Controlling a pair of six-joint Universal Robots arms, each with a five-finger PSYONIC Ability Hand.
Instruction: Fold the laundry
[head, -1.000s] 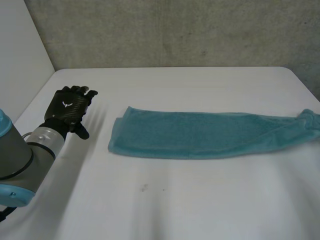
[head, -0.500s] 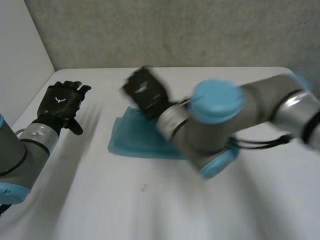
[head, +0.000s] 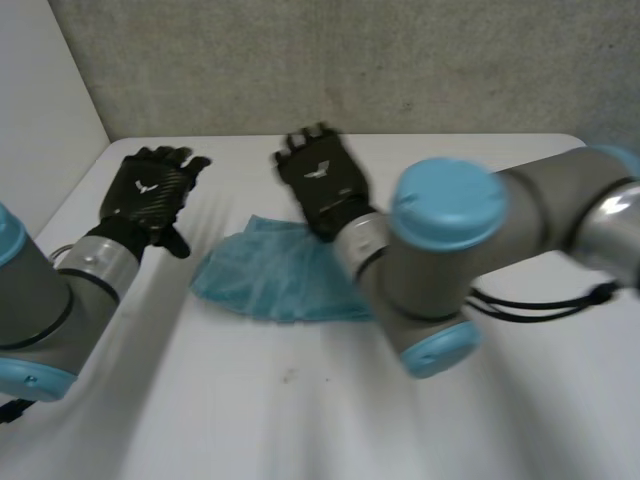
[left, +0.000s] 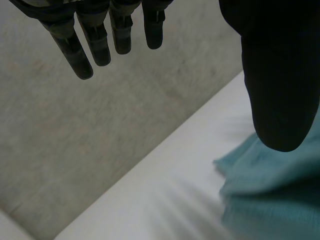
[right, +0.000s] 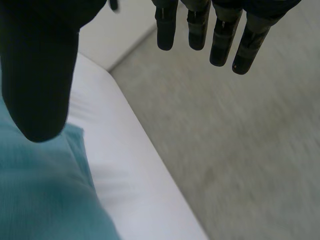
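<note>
A teal towel (head: 258, 276) lies on the white table (head: 250, 410); its left end is rumpled and the rest is hidden under my right arm (head: 450, 260), which reaches across it. My right hand (head: 322, 180) hovers open just past the towel's far left corner, fingers straight. In the right wrist view that hand (right: 40, 65) is spread over the towel's corner (right: 45, 195) and the table's back edge. My left hand (head: 150, 195) is open to the left of the towel, apart from it. In the left wrist view the towel's edge (left: 272, 192) lies below the left hand's thumb (left: 280, 75).
A grey concrete wall (head: 400, 60) stands right behind the table's far edge. A white panel (head: 40, 110) borders the table at the left. Bare tabletop stretches in front of the towel.
My right arm swung in from the right across the towel and its hand opened near the far left corner. The towel's left end shifted left and bunched. My left hand rose slightly.
</note>
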